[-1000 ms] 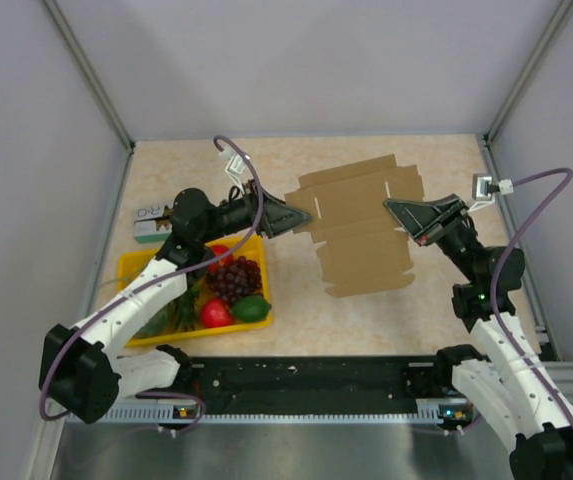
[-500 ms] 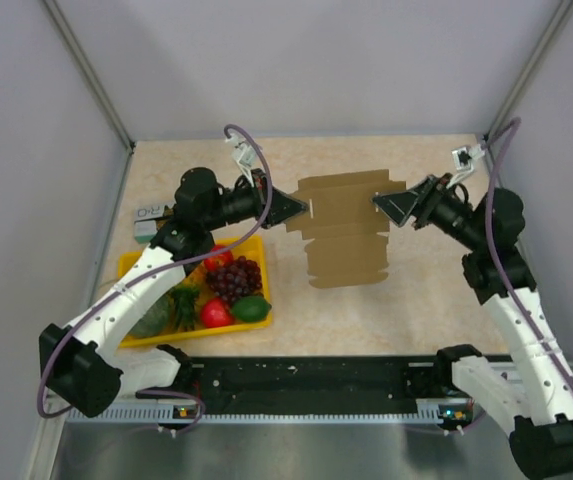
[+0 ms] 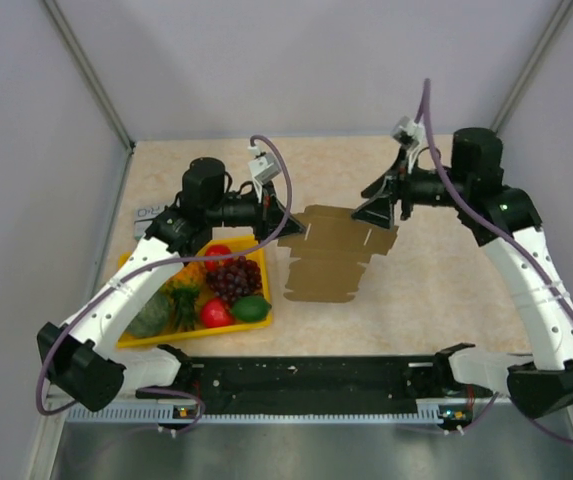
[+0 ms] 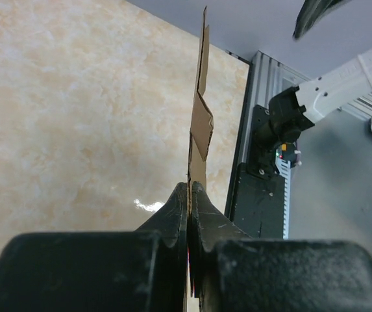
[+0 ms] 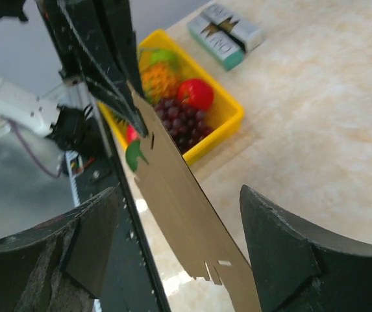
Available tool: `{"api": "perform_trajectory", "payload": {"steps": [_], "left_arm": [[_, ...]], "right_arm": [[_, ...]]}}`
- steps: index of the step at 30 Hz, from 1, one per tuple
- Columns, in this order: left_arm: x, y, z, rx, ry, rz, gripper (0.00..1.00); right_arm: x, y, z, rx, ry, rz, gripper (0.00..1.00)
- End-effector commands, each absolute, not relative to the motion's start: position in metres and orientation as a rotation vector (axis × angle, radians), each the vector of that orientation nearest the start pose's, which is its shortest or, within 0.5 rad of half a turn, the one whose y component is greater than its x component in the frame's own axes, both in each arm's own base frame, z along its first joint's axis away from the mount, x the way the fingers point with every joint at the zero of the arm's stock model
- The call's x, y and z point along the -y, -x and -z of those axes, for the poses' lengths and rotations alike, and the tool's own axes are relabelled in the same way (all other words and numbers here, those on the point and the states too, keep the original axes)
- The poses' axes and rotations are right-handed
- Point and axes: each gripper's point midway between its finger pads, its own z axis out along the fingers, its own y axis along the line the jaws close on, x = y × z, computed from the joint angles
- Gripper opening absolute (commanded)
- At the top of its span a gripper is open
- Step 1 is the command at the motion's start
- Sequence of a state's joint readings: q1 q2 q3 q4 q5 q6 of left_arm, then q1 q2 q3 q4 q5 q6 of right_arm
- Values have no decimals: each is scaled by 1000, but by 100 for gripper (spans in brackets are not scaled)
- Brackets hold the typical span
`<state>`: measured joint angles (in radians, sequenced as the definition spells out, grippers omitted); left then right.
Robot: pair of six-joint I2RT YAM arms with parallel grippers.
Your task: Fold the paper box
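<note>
Left gripper [image 3: 284,222] clamped tight on left edge of flat brown paper box [image 3: 331,255], sheet raised above tabletop [image 3: 426,290], beside yellow tray [image 3: 126,265], right gripper [image 3: 381,208] spread wide at its right edge

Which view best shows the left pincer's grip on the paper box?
Left wrist: the left pincer is shut on the paper box, seen close and edge-on. Top external shows the whole sheet but the grip small. Right wrist shows the sheet's face, grip at its far end.
</note>
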<state>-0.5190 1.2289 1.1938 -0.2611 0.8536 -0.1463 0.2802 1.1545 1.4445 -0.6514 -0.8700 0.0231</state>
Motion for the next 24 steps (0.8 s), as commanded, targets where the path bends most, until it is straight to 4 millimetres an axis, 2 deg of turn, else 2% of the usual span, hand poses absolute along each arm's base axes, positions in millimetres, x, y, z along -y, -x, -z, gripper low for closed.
{"api": "perform_trajectory", "payload": {"steps": [1,5,8,9,11,14,15,16,17,18,19,21,22,24], "left_arm": [[292,-212,-337,-1594,-1086,1315,0],[291,-214,-336,-1606,-1095,1297,0],[292,-212,-342,-1582,-1113,1308,0],[292,-212,-343,-1574,-1116,1311,0],[294,-213,-346,-1566,-1116,1321,0],[296,-217,-352,-1571,-1086,1320,0],[294,-229,-352,-1611,-1021,1274,6],[291,-232,-359,-1647,-948,1294,17],[286,-234,-366,-1651,-906,1319,36],[275,-240,-371,-1609,-875,1348,45],[265,-235,-384,-1619,-776,1412,50],[243,-248,-386,-1589,-649,1440,58],[241,-239,-397,-1551,-670,1524,58],[240,-238,-398,-1562,-692,1574,56]], "right_arm": [[-231,-219,-352,-1774,1041,-1121,73],[-248,-202,-348,-1756,1128,-1250,66],[-250,-200,-336,-1775,1145,-1249,61],[-252,-201,-332,-1783,1151,-1256,54],[-255,-201,-329,-1787,1153,-1268,49],[-258,-206,-330,-1762,1145,-1255,30],[-257,-208,-331,-1770,1124,-1243,16],[-256,-209,-335,-1756,1104,-1221,11],[-258,-212,-334,-1735,1092,-1221,3],[-258,-209,-335,-1735,1080,-1241,0],[-258,-206,-337,-1724,1083,-1256,0],[-259,-195,-336,-1705,1113,-1323,0],[-260,-186,-337,-1681,1140,-1375,0],[-259,-179,-336,-1657,1163,-1399,0]]}}
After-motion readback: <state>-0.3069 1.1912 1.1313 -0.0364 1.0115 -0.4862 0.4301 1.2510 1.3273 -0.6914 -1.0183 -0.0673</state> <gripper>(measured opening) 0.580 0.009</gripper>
